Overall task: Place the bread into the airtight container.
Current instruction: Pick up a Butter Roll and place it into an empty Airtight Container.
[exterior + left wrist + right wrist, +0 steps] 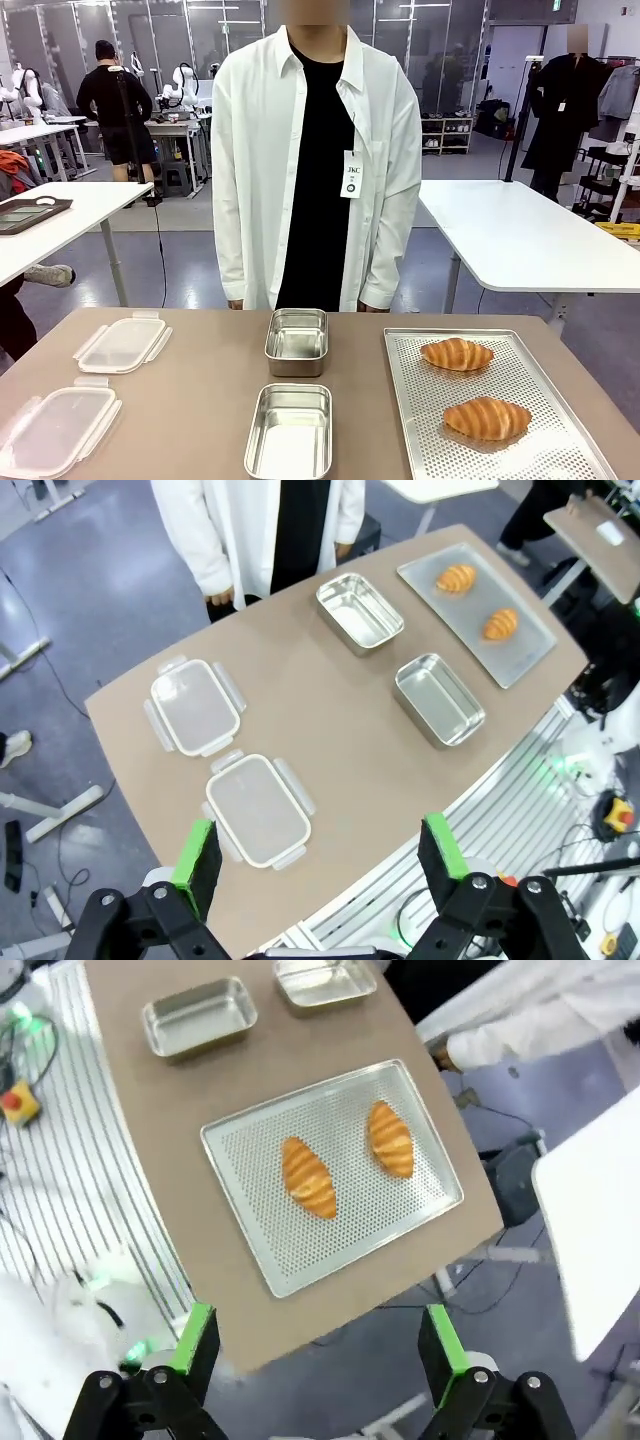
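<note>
2 bread rolls point(457, 354) lie on the perforated tray point(520, 450). The 2 steel containers point(296, 340) beside it are empty, lids point(122, 343) off. Over the desk point(200, 400), left gripper point(318, 845) and right gripper point(317, 1332) hang spread.

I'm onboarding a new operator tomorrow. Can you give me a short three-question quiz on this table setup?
1. How many pieces of bread lie on the perforated tray?
2. True or false: a lid is already clipped onto one steel container.
3. The fingers of the left gripper are: A) apart, holding nothing; B) shut on a lid; C) shut on bread.
Key: 1. Two. 2. False; both lids lie on the table apart from the steel containers. 3. A.
</note>
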Motion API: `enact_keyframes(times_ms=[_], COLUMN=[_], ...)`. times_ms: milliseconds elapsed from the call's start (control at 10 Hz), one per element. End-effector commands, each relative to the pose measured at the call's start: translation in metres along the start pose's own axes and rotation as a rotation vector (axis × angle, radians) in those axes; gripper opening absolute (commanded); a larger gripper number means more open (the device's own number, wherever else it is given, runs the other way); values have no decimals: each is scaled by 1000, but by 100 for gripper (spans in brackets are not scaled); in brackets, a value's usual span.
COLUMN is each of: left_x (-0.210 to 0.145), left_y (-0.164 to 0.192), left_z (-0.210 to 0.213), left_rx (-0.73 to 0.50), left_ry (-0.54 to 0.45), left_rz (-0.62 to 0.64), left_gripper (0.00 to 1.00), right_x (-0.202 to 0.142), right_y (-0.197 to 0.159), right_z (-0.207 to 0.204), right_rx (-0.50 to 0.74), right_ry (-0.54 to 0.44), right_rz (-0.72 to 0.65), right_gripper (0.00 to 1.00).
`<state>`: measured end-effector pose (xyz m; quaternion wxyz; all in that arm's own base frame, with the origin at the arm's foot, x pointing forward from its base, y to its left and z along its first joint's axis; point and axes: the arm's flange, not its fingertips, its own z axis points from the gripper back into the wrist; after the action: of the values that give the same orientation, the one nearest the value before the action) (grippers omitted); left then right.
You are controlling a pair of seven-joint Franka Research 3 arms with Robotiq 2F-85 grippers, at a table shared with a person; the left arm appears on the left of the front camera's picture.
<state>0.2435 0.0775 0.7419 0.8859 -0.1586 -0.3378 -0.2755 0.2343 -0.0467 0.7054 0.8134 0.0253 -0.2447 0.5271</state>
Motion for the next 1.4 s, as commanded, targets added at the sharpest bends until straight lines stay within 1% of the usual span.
enact_keyframes(times_ms=[0,100,200,300,400,500,600,700,800,900,1000,1300], left_x=[0,0,0,0,0,0,0,0,0,0,0,0], left_y=[-1,-1,-1,-1,-1,-1,-1,-1,-1,-1,-1,-1], left_z=[2,2,2,2,2,2,2,2,2,2,2,2], left_rx=[2,2,2,2,2,2,2,2,2,2,2,2], left_ry=[5,5,5,5,5,5,5,5,5,5,5,5], left_rz=[-14,-14,-14,-14,-14,-14,-14,-14,-14,-14,-14,-14], left_gripper=[100,100,100,100,100,100,100,100,100,100,100,100], right_x=[19,30,36,43,43,38,31,25,22,16,11,6], right_y=[-15,-19,-21,-25,-29,-32,-33,-31,-29,-25,-26,-25], right_z=[-27,-55,-83,-109,-140,-178,-206,-231,-259,-288,-304,-347], right_rx=[19,63,93,126,119,149,165,153,128,128,95,104], right_ry=[85,141,173,162,191,179,159,159,127,158,194,228], right_rz=[189,227,281,290,288,293,293,291,246,251,261,284], right_gripper=[100,100,100,100,100,100,100,100,100,100,100,100])
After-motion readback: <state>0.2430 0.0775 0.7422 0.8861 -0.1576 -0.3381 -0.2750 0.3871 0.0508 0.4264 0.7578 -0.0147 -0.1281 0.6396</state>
